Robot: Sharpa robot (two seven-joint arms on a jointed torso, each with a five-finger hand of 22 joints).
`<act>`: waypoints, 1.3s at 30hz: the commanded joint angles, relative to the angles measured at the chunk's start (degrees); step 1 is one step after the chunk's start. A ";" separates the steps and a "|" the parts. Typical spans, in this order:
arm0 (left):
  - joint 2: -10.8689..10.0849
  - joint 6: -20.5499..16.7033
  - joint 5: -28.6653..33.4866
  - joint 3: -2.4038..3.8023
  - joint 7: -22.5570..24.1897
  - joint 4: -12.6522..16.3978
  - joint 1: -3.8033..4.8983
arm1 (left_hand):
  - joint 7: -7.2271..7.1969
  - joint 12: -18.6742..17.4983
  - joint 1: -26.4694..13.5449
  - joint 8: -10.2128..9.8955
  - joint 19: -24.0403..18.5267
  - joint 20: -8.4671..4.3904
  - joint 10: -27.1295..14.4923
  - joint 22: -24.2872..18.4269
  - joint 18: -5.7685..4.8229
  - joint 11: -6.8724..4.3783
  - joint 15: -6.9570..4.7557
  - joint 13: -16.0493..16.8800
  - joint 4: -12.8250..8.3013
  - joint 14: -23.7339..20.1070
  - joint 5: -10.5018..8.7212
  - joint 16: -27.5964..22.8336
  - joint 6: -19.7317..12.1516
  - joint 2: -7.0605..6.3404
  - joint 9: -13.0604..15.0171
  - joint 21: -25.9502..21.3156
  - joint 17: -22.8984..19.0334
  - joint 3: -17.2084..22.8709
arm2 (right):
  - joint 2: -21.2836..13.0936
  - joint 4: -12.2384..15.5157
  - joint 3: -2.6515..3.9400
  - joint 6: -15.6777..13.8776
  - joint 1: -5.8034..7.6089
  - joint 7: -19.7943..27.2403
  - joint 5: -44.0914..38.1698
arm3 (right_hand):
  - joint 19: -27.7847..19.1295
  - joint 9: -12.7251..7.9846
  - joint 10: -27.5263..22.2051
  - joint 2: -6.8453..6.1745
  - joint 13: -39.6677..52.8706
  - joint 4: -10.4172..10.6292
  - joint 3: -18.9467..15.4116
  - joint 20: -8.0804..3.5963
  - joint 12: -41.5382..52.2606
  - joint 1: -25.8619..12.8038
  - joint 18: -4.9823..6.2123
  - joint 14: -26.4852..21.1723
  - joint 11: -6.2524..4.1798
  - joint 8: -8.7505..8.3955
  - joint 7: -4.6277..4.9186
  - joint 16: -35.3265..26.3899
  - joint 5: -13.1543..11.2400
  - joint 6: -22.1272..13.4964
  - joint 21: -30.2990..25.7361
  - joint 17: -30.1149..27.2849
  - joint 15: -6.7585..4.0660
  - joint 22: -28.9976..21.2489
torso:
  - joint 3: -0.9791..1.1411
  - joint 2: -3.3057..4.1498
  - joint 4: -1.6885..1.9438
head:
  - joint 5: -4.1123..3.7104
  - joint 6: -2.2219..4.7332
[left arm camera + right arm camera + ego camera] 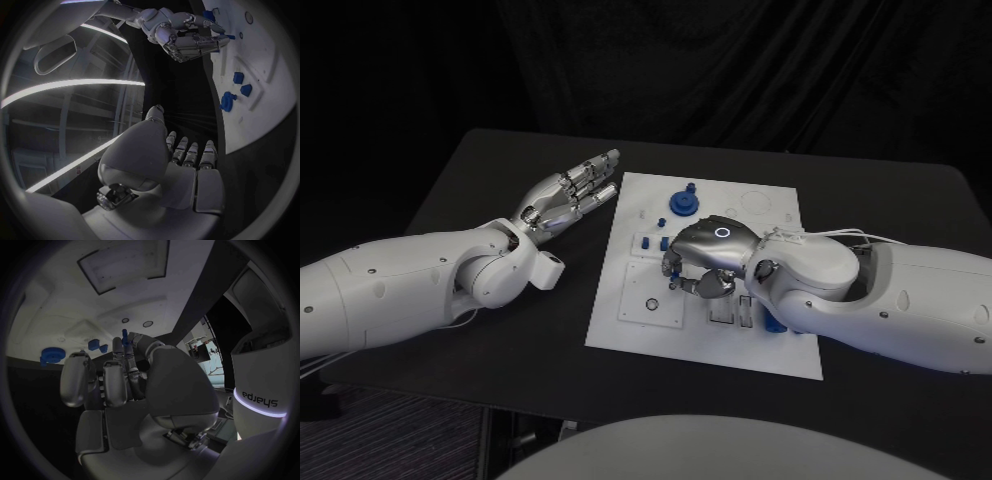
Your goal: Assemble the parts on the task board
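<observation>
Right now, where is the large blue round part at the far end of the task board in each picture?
Head view: the large blue round part stands on the task board, beyond the right hand.
Left wrist view: it stands near the board's edge, beyond the left hand.
Right wrist view: it stands beyond the fingers.
Shared landmark: the two smaller blue parts beside it.

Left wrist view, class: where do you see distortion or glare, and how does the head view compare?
Left wrist view: fisheye bends the task board edge, and bright curved light streaks cross the dark room. Head view: straight edges, the board evenly lit, darkness behind the table.
</observation>
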 commanded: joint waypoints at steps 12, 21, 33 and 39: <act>0.10 1.07 -0.11 0.05 5.54 -0.08 -0.59 | 0.40 -0.20 0.62 -0.35 0.01 0.40 -0.28 0.06 1.16 0.07 -0.26 -0.06 -0.29 -0.02 0.20 -0.38 -0.22 0.15 -0.05 0.09 -0.09 0.17 | 0.66 -0.93 0.03 0.82 -0.95 0.14 -1.54 | -0.07 0.13 0.54 0.23 0.13 -0.31 -0.18 -0.25 0.04 0.65 0.44 1.09 -0.24 0.02 -0.34 -0.08 -0.01 0.03 -0.15 0.15 -0.49 9.75 | -0.03 0.05 0.03 | 0.11 0.00; 0.12 1.20 -0.11 0.05 5.53 -0.15 -0.81 | 0.43 -0.26 0.74 -0.35 0.01 0.45 -0.34 0.08 1.18 0.10 -0.17 -0.06 -0.33 -0.02 0.25 -0.38 -0.27 0.27 -0.05 0.10 -0.09 0.23 | 0.98 -1.53 0.03 1.54 -1.55 0.14 -1.55 | -0.07 0.18 0.61 0.25 0.16 -0.40 -0.18 -0.27 0.07 0.73 0.44 1.07 -0.26 0.01 -0.36 -0.12 0.11 0.03 -0.17 0.07 -0.51 9.74 | -0.03 0.02 0.10 | 0.25 0.00; 0.13 1.25 -0.11 0.05 5.52 -0.28 -0.91 | 0.44 -0.26 0.80 -0.36 0.02 0.49 -0.35 0.07 1.19 0.11 -0.11 -0.06 -0.35 -0.02 0.28 -0.38 -0.32 0.32 -0.05 0.10 -0.09 0.25 | 1.11 -1.90 0.03 1.97 -2.24 0.27 -1.55 | -0.16 0.21 0.61 0.27 0.18 -0.48 -0.20 -0.30 0.05 0.79 0.50 0.99 -0.25 -0.04 -0.33 -0.27 0.28 -0.04 -0.40 -0.24 -0.53 9.68 | -0.02 0.05 0.03 | 0.54 0.00; 0.14 1.27 -0.11 0.06 5.50 -0.28 -0.93 | 0.44 -0.26 0.80 -0.36 0.02 0.49 -0.35 0.07 1.19 0.11 -0.11 -0.06 -0.35 -0.02 0.28 -0.38 -0.32 0.32 -0.05 0.10 -0.09 0.25 | 1.17 -1.86 0.03 1.93 -2.35 0.32 -1.55 | -0.16 0.22 0.62 0.28 0.19 -0.48 -0.21 -0.30 0.06 0.78 0.49 0.98 -0.25 -0.06 -0.32 -0.28 0.31 -0.07 -0.39 -0.24 -0.53 9.68 | -0.03 0.03 0.03 | 0.56 0.00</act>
